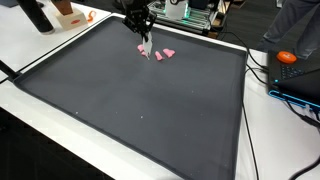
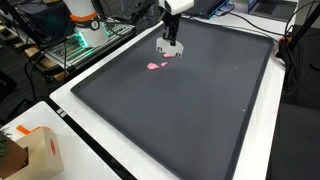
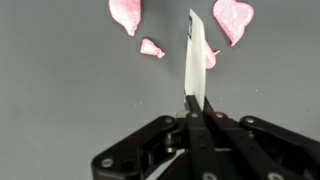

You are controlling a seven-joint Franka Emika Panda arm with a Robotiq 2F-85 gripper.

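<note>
- Tool [image 3: 196, 104]: both fingers are closed on the near end of a broad, thin white plate [image 3: 193, 55]. No gap shows between fingers and plate in the wrist view.
- Plate: it stands edge-on to the wrist camera and points away from the tool, down toward the mat [image 3: 60, 100]. In an exterior view it [image 1: 147, 50] hangs among the pink bits [image 1: 163, 53]. I cannot tell whether its far end touches the mat.
- How the plate should handle, as a judgement: it looks thin, light and smooth.
  - It may bow under a sideways push and could pivot or slip between the fingers.
  - Holding it near one end gives reach but little stiffness, and pinching the two flat faces, as here, looks the soundest grip.
- Pink bits [image 3: 150, 47]: four show in the wrist view. A small one lies just beside the plate, one is partly hidden behind it, and two larger ones lie farther off, cut by the top edge.
- How the bits should handle, as a judgement: they are small, flat, irregular and very light, and probably soft. They lie too low to pinch easily and would likely slide or scatter at a nudge.
- Mat [image 2: 200, 110]: it is dark and covers most of the white table [image 1: 30, 125], and the bits lie toward one end of it.
- Beyond the mat, an orange thing [image 1: 287, 57] sits on the table, well apart from the tool.
</note>
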